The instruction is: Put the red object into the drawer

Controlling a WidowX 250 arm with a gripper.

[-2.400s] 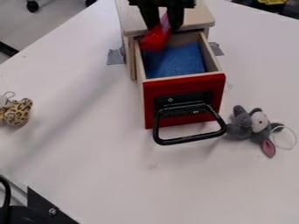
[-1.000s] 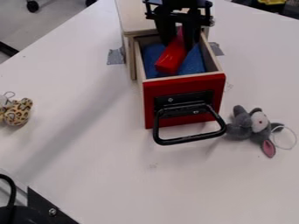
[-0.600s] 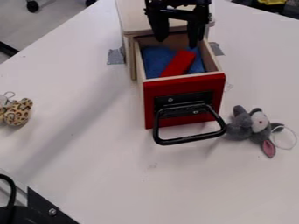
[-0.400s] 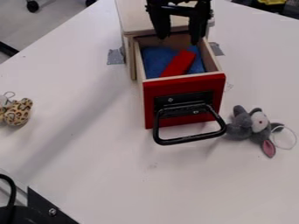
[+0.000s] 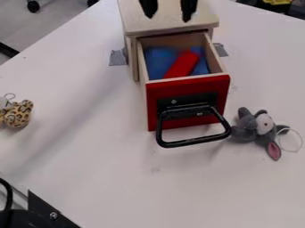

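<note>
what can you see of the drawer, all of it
The drawer is pulled open from the small wooden cabinet, with pale, wood-looking sides and a red front. A black plate on that front carries a black loop handle, which juts out over the white table. Blue material lines the inside, and the red object rests on it, lying aslant towards the front. The open gripper is above the cabinet top, clear of the drawer.

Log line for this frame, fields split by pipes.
red object: in open drawer, on blue lining | gripper: open, empty, above cabinet top | placement: done
</note>
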